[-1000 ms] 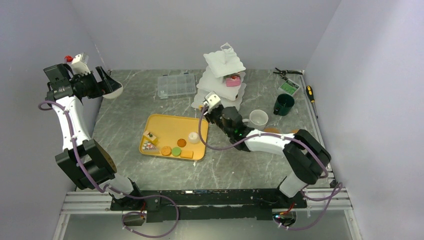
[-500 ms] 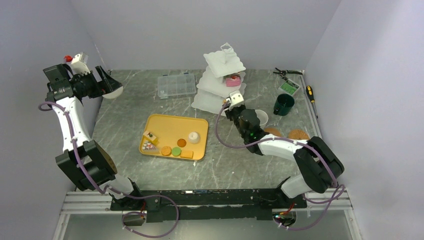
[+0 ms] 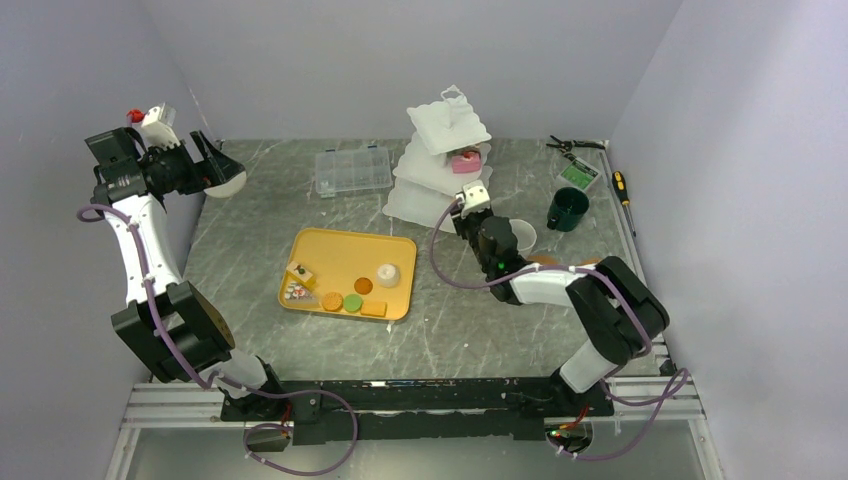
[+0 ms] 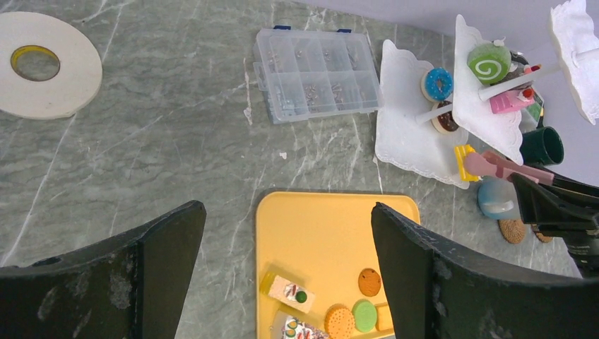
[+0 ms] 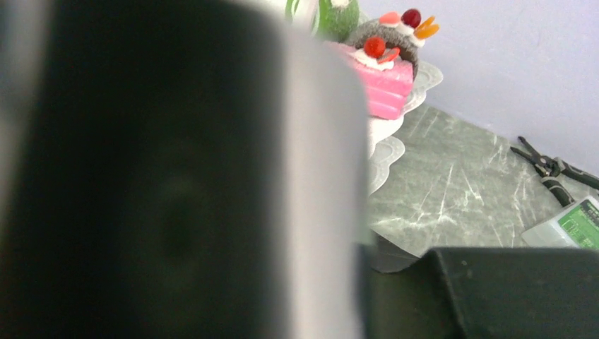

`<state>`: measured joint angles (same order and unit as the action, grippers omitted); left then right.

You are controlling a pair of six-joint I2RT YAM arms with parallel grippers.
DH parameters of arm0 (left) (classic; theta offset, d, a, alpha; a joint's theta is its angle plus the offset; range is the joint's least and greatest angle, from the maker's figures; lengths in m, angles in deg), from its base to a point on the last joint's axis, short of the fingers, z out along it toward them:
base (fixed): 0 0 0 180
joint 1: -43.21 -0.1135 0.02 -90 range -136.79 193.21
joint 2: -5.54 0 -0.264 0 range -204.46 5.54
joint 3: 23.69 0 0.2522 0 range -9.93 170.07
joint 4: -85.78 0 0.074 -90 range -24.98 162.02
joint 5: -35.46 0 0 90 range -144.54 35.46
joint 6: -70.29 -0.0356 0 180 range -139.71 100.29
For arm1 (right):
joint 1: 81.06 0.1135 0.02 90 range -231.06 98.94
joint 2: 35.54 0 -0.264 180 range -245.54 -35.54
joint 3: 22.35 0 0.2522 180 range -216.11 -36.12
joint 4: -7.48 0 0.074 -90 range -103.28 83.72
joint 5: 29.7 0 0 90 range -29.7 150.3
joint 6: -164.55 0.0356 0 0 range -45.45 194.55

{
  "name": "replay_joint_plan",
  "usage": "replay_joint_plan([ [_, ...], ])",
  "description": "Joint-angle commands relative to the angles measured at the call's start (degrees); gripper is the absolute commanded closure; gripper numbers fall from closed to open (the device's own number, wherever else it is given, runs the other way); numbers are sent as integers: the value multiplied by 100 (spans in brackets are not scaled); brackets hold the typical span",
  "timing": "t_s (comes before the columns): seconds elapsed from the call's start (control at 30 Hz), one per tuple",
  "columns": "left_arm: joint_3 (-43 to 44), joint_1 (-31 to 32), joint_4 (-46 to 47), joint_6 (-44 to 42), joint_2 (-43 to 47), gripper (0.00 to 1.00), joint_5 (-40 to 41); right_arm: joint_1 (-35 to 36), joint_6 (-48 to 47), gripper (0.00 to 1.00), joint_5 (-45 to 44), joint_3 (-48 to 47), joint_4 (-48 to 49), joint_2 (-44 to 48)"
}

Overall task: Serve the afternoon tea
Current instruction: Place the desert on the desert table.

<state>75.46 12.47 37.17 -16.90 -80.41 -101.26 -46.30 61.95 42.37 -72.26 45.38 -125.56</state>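
Closely, right pincer (image 4: 528, 189) holds pink tongs (image 4: 503, 167) by lowest edge of stand (image 4: 408, 145)

In the right wrist view a blurred dark and grey shape (image 5: 162, 176) fills the left half, too close to tell what it is. It hides the left end of the pink cake slice (image 5: 385, 81). A green sweet (image 5: 339, 15) is cut by the top edge.

In the left wrist view the left gripper (image 4: 286, 208) shows only two wide-apart fingers (image 4: 159, 272), cut by the bottom edge. The tape roll (image 4: 49, 67) runs off the left and the yellow tray (image 4: 318, 226) off the bottom. At the upper right the frame cuts the top tier of the stand (image 4: 576, 49). The tongs (image 4: 498, 166) vanish at the back into the right gripper (image 4: 537, 191), clamped there. They pass just above the white mug (image 4: 494, 201).
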Motion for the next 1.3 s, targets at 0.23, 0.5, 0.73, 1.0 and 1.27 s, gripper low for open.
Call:
replay_joint_plan([
  [0.23, -39, -40, 189, 71, 203, 7, -294, -58, 171, 64, -285, -131, 1468, -690],
  [0.5, -53, -53, 217, 86, 185, 7, -344, -64, 312, 60, -504, -177, 1798, -1081],
  [0.73, -24, -46, 211, 104, 170, 7, -372, -62, 538, 43, -414, -209, 1657, -1033],
  [1.0, -151, -46, 362, 218, 252, 7, -422, -21, 658, 36, -248, -106, 1550, -773],
  [1.27, -78, -54, 243, 203, 219, 7, -444, 484, 531, 36, -474, 168, 1324, -66],
])
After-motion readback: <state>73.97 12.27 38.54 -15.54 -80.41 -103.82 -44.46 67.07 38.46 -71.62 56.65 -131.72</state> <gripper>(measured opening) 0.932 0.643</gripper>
